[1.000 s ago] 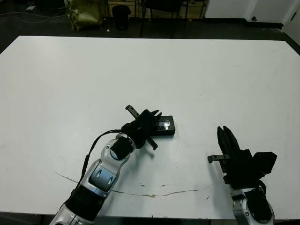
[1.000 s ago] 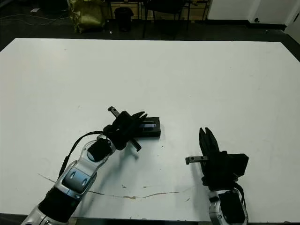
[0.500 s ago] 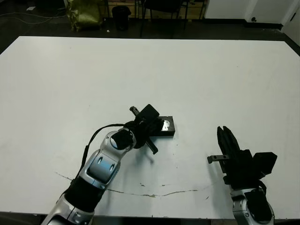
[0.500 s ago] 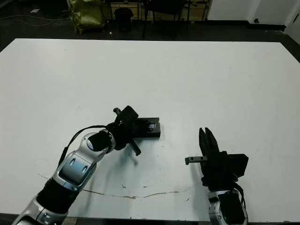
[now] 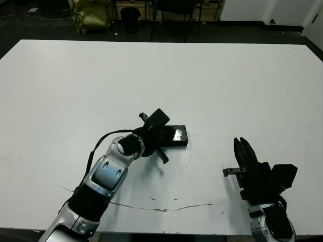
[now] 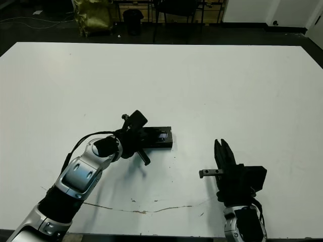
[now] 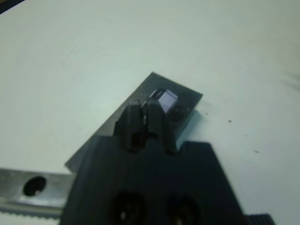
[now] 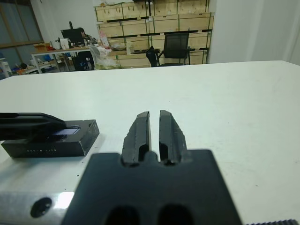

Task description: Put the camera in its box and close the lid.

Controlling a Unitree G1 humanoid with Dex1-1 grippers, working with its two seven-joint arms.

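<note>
Black lid point(image 5: 175, 136) — glossy strip, on box.

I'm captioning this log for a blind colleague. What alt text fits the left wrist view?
The left gripper, its two black fingers close together, presses down on the flat black lid of a small box lying on the white table. A glossy patch on the lid shows just past the fingertips.
</note>
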